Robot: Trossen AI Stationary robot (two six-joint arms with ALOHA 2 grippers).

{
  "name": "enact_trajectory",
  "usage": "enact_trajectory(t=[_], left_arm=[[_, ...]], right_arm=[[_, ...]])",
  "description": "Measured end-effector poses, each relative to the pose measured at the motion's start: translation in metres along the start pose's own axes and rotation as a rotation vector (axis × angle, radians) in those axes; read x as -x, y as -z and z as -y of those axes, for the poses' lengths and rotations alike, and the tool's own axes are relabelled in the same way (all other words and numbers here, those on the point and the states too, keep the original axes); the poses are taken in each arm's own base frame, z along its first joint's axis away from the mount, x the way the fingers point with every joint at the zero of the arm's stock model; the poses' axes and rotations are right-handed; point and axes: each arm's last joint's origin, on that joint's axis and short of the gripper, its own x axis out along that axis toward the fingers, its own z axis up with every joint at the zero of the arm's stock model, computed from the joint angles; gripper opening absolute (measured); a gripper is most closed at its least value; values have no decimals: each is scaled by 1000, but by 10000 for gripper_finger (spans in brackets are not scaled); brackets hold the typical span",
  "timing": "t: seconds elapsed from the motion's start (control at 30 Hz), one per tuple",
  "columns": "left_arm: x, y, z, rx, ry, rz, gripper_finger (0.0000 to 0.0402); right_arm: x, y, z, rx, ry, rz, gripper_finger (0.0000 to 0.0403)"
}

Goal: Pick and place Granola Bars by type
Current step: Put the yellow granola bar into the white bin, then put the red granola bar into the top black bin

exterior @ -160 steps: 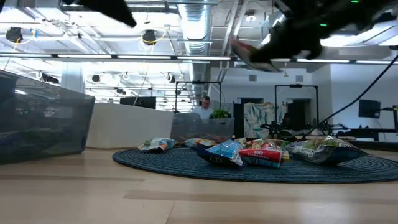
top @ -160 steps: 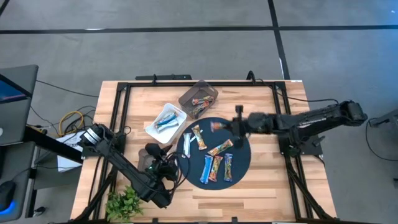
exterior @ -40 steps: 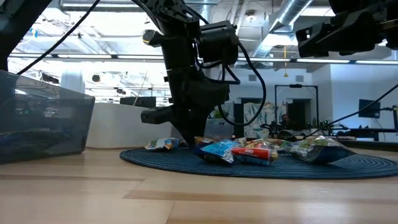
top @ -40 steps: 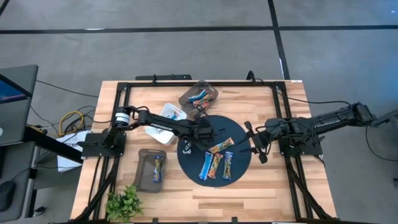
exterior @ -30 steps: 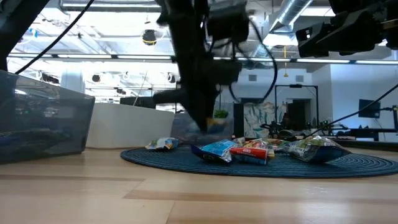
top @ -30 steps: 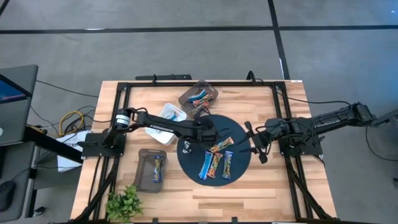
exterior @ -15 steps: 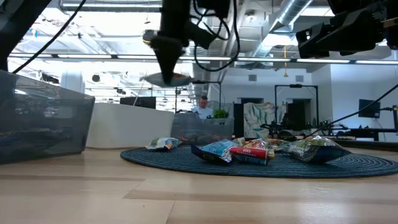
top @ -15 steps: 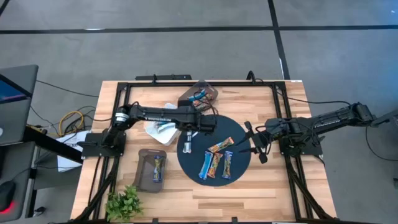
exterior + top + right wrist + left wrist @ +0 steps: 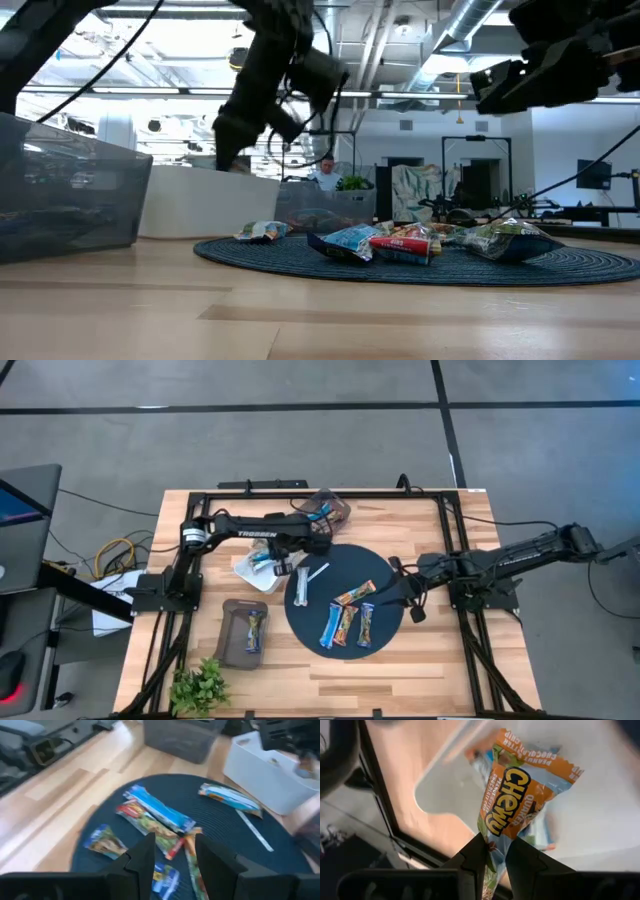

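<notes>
Item: Chewy bar (image 9: 517, 795), pinched by one end in our left gripper (image 9: 495, 854) over the white tray (image 9: 243, 567) at ten o'clock of the mat (image 9: 385, 628). Risk: thin hold, may swing and miss. Right gripper (image 9: 170, 851) waits parted, three o'clock.

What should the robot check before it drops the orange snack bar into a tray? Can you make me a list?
1. Bar held firmly: ok. The left gripper is shut on the Chewy bar.
2. Bar over a tray: ok. It hangs above the white tray.
3. Right tray for this type: cannot tell. The bars already inside are hidden or blurred.
4. Other arm out of the way: ok. The right gripper waits open at the mat's right edge.
5. More bars left to sort: ok. Several bars lie on the mat.
</notes>
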Motion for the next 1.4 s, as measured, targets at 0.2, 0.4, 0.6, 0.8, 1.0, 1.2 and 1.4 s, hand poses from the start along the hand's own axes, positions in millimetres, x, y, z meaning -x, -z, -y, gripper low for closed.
enact_trajectory(t=[0.2, 0.4, 0.6, 0.8, 1.0, 1.2, 1.4], left_arm=[[-21, 3, -2, -4, 15, -84, 57], [-20, 4, 0, -18, -15, -76, 67], [-16, 6, 7, -47, -46, -60, 123], [-12, 7, 13, -96, -51, -47, 171], [19, 31, 14, -105, -57, 66, 180], [62, 73, 13, -65, -103, 259, 180], [94, 104, 32, -71, 11, 478, 180]], right_arm=[[0, 1, 5, -35, 29, -5, 134], [1, 2, 7, -53, 39, -7, 134], [1, 2, 7, -53, 39, -7, 134], [1, 2, 7, -53, 39, -7, 134], [-3, 5, 7, -57, 32, -29, 134], [-12, 6, 8, -58, 30, -37, 134], [-20, 8, 9, -60, 28, -42, 134]])
